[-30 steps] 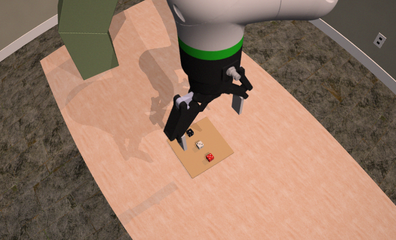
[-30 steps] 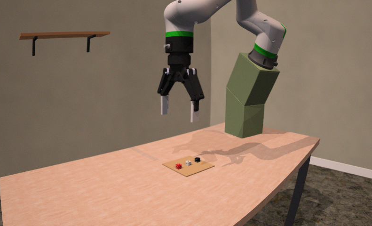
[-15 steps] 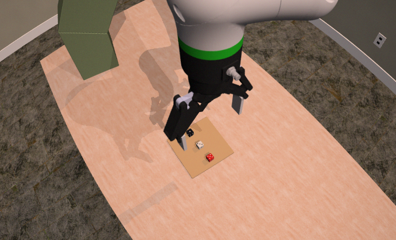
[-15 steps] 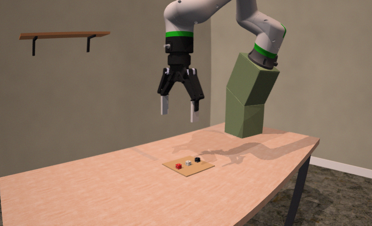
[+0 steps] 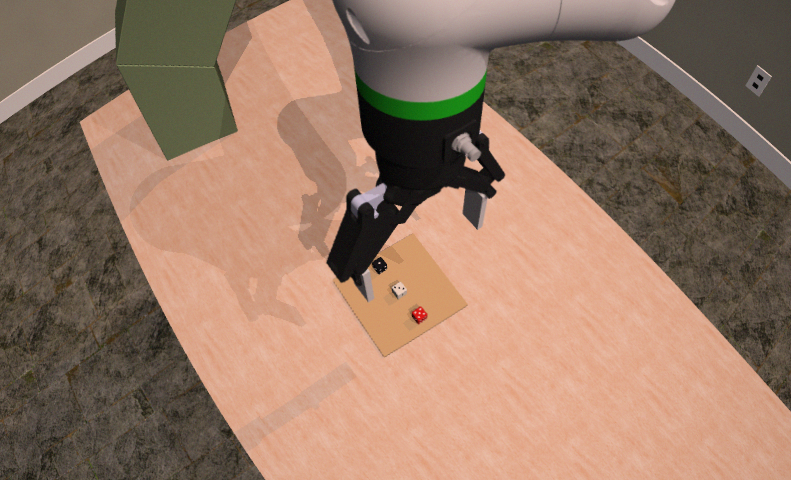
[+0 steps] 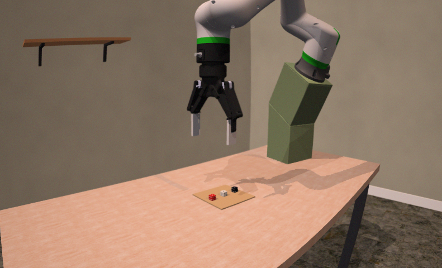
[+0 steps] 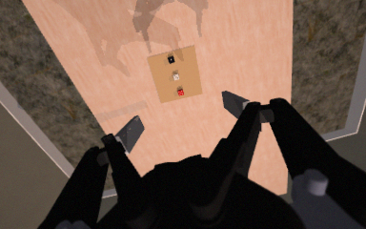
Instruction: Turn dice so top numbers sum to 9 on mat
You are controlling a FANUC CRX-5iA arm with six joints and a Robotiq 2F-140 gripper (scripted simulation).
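Observation:
A tan square mat [image 5: 387, 337] [image 6: 222, 204] [image 7: 193, 76] lies flat on the table. Three small dice stand on it in a row, spaced apart and each flat on a face: a black die [image 5: 379, 265] [image 6: 234, 189] [image 7: 171, 59], a white die [image 5: 398, 289] [image 6: 223, 193] [image 7: 175, 76] in the middle, and a red die [image 5: 419, 314] [image 6: 212, 197] [image 7: 180, 92]. The red die's top shows several white pips; the exact top numbers are too small to tell surely. My gripper [image 5: 422, 262] [image 6: 213, 139] [image 7: 180, 111] is wide open and empty, high above the table, touching nothing.
The wooden table [image 5: 536, 356] [image 6: 100, 225] [image 7: 247, 57] carries a green pedestal [image 5: 179, 95] [image 6: 291, 132] under the arm's base. A wall shelf [image 6: 76, 41] hangs behind, far from the mat. The arm's shadow falls across the table near the mat.

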